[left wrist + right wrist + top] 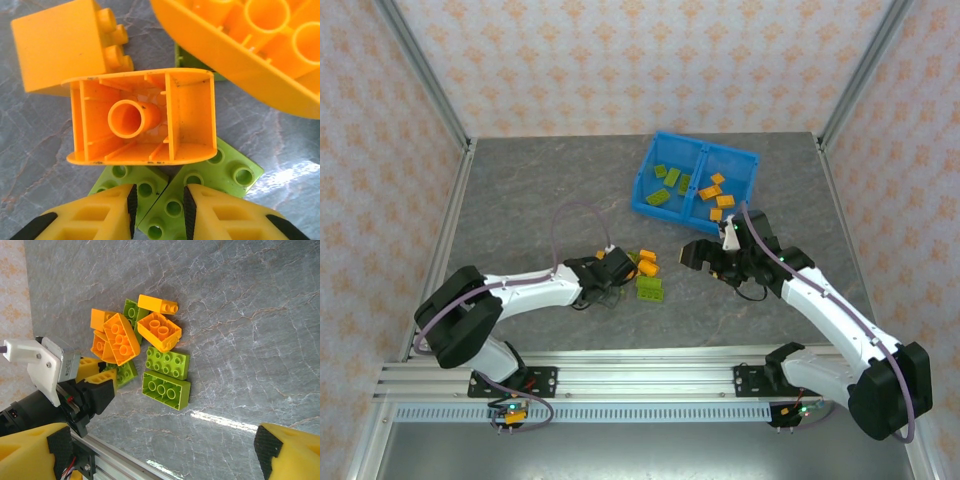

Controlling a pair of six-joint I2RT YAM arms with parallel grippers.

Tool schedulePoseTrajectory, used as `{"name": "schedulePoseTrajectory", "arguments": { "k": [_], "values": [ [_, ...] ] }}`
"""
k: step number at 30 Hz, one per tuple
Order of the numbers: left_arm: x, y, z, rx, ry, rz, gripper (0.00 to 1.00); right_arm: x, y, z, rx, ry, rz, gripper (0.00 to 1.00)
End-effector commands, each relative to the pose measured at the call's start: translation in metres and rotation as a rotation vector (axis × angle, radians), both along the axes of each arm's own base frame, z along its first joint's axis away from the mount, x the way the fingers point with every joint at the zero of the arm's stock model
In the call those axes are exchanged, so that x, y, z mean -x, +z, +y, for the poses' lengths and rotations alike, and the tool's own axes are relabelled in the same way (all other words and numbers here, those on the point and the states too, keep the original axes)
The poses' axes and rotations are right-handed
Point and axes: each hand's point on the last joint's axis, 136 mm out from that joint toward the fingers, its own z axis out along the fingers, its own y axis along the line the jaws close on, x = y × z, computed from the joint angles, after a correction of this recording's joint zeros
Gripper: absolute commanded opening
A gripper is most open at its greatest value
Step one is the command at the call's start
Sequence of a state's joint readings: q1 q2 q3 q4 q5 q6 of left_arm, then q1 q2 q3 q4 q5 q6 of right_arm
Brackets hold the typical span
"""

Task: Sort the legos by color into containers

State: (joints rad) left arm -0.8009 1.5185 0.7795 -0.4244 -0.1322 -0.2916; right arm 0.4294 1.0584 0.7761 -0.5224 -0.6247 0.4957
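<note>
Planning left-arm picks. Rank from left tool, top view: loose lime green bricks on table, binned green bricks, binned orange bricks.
1. Loose lime green bricks, beside left tool.
2. Green bricks, blue bin's left compartment.
3. Orange bricks, right compartment.

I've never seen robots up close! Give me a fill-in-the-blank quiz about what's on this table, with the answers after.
1. The bin on the table is coloured ____.
2. Its left compartment holds only ____ bricks.
3. The right claw stands wide ____, gripping nothing.
4. The loose pile between the arms mixes lime green pieces with ____ ones.
Missing words: blue; green; open; orange.
</note>
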Motion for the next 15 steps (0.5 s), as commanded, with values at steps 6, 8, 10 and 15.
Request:
{"name": "schedulePoseTrajectory", "arguments": {
  "k": [6, 8, 10, 15],
  "values": [
    [-0.011, 0.034, 0.035, 0.020, 0.132, -0.141, 0.37, 0.002, -0.006, -0.004, 0.016, -0.021, 0.018, 0.95],
    [-0.013, 0.036, 0.046, 0.041, 0.178, -0.146, 0.39, 0.002, -0.005, -0.004, 0.014, -0.021, 0.017, 0.95],
    [-0.013, 0.033, 0.058, 0.067, 0.222, -0.136, 0.41, 0.001, -0.004, -0.003, 0.010, -0.021, 0.015, 0.95],
    [-0.014, 0.023, 0.063, 0.182, 0.334, -0.052, 0.50, 0.001, -0.005, -0.003, 0.008, -0.023, 0.016, 0.95]
  ]
}}
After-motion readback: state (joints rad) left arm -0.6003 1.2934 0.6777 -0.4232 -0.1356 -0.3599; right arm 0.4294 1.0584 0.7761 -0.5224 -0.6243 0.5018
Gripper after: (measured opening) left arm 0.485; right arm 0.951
